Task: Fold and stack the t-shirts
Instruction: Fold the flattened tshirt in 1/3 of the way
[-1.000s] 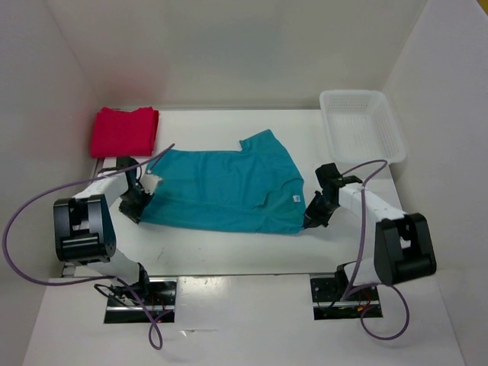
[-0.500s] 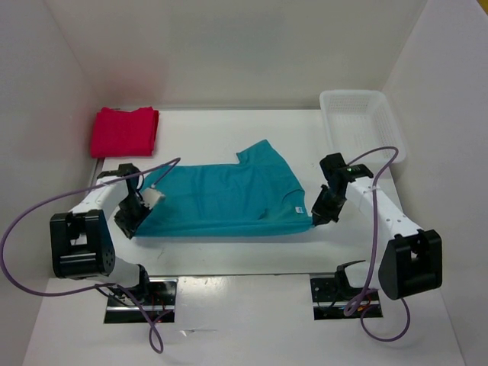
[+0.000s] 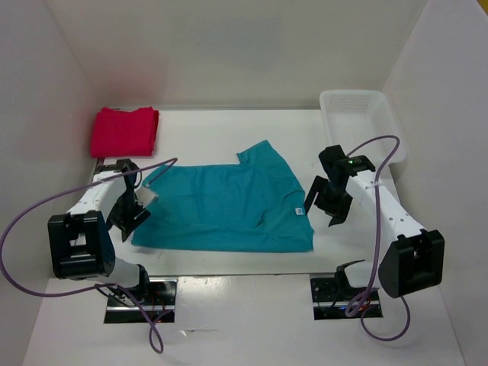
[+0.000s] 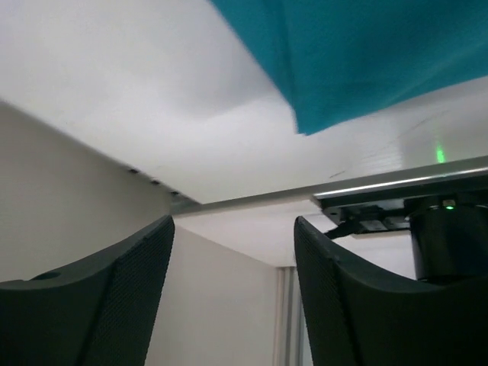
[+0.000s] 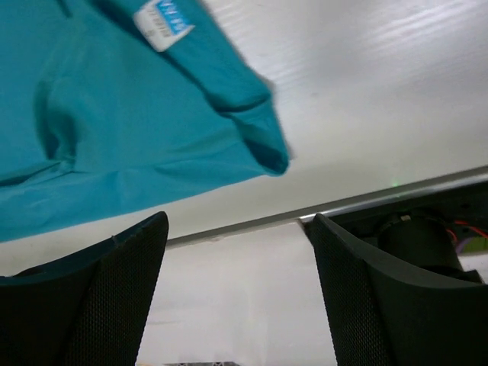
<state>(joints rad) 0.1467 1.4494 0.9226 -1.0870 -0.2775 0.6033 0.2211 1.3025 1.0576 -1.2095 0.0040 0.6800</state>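
the teal shirt [image 3: 229, 207] lies spread across the middle of the table [image 3: 229, 126], wider than it is deep, with one short sleeve sticking out at its far edge and a small white label [image 3: 296, 211] showing near its right near corner. the left gripper [image 3: 131, 215] hangs just off the shirt's left edge, its two fingers spread well apart with nothing between them; in the left wrist view only bare table and the table's near edge show between the fingers, and a corner of the teal cloth lies beyond them, not touched. the right gripper [image 3: 324, 207] sits just beside the shirt's right edge, also wide open and holding nothing; its wrist view shows the shirt's rumpled corner and the label lying on the table ahead of the parted fingers, apart from them. a red pile [image 3: 124, 131] of folded cloth rests at the far left corner, well apart from the teal shirt; whether it is one shirt or two cannot be told. a white basket [image 3: 329, 130] stands at the far right.
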